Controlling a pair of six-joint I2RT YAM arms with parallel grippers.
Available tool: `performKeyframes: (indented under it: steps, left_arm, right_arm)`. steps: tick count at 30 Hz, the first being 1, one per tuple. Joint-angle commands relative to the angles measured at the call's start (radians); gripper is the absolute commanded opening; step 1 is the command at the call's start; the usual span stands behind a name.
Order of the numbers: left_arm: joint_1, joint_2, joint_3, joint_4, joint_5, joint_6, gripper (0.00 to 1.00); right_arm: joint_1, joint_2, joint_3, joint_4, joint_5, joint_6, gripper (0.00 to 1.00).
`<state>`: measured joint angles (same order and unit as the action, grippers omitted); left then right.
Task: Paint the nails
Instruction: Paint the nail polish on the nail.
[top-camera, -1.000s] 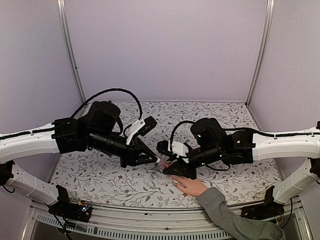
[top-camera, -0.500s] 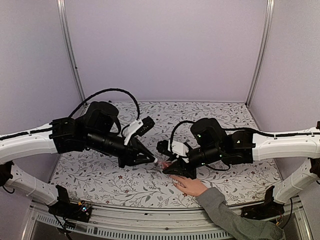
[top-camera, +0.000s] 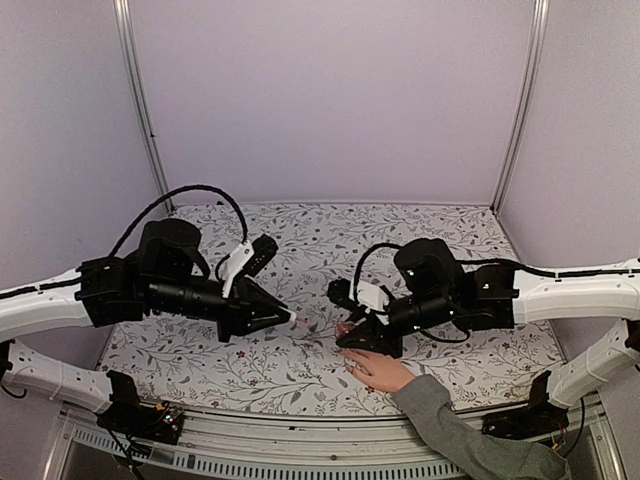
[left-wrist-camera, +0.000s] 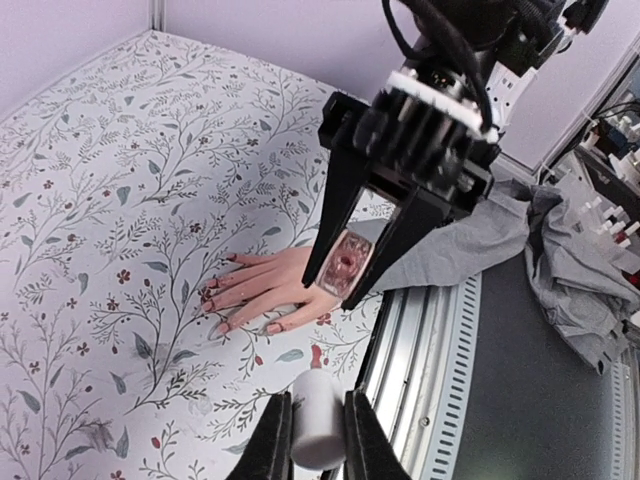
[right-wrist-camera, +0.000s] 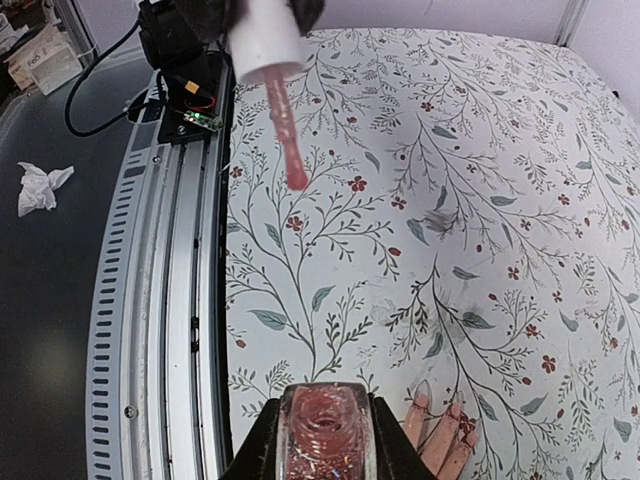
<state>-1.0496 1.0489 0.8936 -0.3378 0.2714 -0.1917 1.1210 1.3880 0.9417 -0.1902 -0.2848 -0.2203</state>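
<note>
A light-skinned hand (top-camera: 378, 372) with a grey sleeve (top-camera: 450, 430) lies flat on the flowered table near its front edge, fingers spread. Its small nails (left-wrist-camera: 222, 326) show at the fingertips (right-wrist-camera: 418, 402). My right gripper (top-camera: 347, 338) is shut on an uncapped bottle of red glitter polish (right-wrist-camera: 325, 428), held just above the hand (left-wrist-camera: 270, 295). Off to the left, my left gripper (top-camera: 288, 317) is shut on the white cap (left-wrist-camera: 318, 420). The cap's brush (right-wrist-camera: 285, 135), coated red, points toward the bottle (left-wrist-camera: 345, 262) with a gap between them.
A slotted metal rail (right-wrist-camera: 160, 300) runs along the table's front edge. Beyond it are a small circuit board (right-wrist-camera: 195, 120), a crumpled tissue (right-wrist-camera: 42, 185) and grey cloth (left-wrist-camera: 575, 270). Booth walls and posts (top-camera: 520, 110) close in the back and sides.
My left gripper has drawn back to the left with the cap and brush, away from the bottle. The right gripper with the bottle has shifted slightly right. The hand has stayed put.
</note>
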Motion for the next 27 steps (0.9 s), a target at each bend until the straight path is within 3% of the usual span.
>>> performKeyframes:
  steps: [1,6,13,22,27]
  left_arm:
    - [0.012,-0.076,-0.115,0.169,-0.061,0.011,0.0]
    - [0.005,-0.096,-0.265,0.352,-0.076,0.015,0.0]
    - [-0.035,-0.003,-0.379,0.559,-0.146,0.028,0.0]
    - [-0.091,0.223,-0.422,0.781,-0.169,0.092,0.0]
    - [-0.133,0.346,-0.386,0.797,-0.217,0.135,0.0]
  right_arm:
    - [-0.05,-0.09,-0.038,0.078,-0.044,0.053,0.0]
    - [-0.089,-0.143,-0.07,0.099,-0.063,0.077,0.0]
    - [-0.15,-0.211,-0.113,0.127,-0.08,0.127,0.0]
    - [-0.2,-0.238,-0.123,0.143,-0.068,0.151,0.0]
    - [-0.203,-0.237,-0.127,0.157,-0.072,0.153,0.0]
